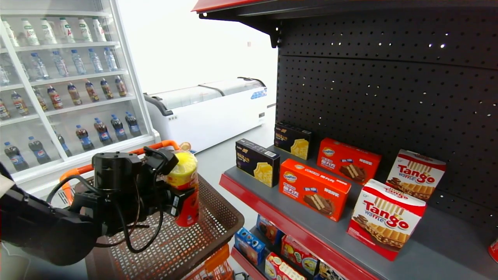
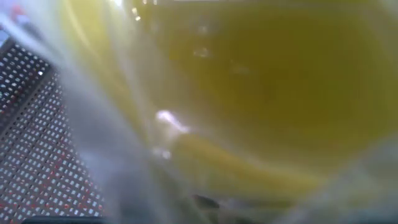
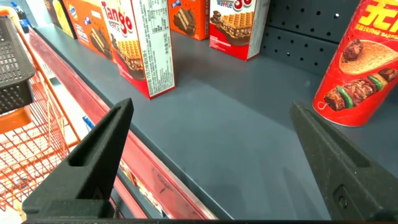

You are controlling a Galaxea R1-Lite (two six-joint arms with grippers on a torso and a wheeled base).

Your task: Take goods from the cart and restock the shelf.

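Note:
My left gripper (image 1: 172, 186) is shut on a snack canister (image 1: 187, 182) with a yellow lid and a red body, held upright above the brown mesh cart basket (image 1: 212, 219). In the left wrist view the canister (image 2: 261, 81) is a close yellow blur, with basket mesh (image 2: 37, 155) beside it. My right gripper (image 3: 214, 168) hangs open over a bare stretch of the grey shelf (image 3: 236, 137), nothing between its fingers. A red canister (image 3: 357, 68) stands on the shelf just beyond it, also visible at the shelf's far right (image 1: 494, 249).
Wafer boxes (image 1: 385, 219), orange boxes (image 1: 313, 188) and dark boxes (image 1: 257, 161) stand in rows on the shelf (image 1: 447, 241), backed by a black pegboard. A drinks fridge (image 1: 62, 89) and chest freezer (image 1: 210, 112) lie beyond the cart. Snack packs (image 1: 251, 245) fill the lower shelf.

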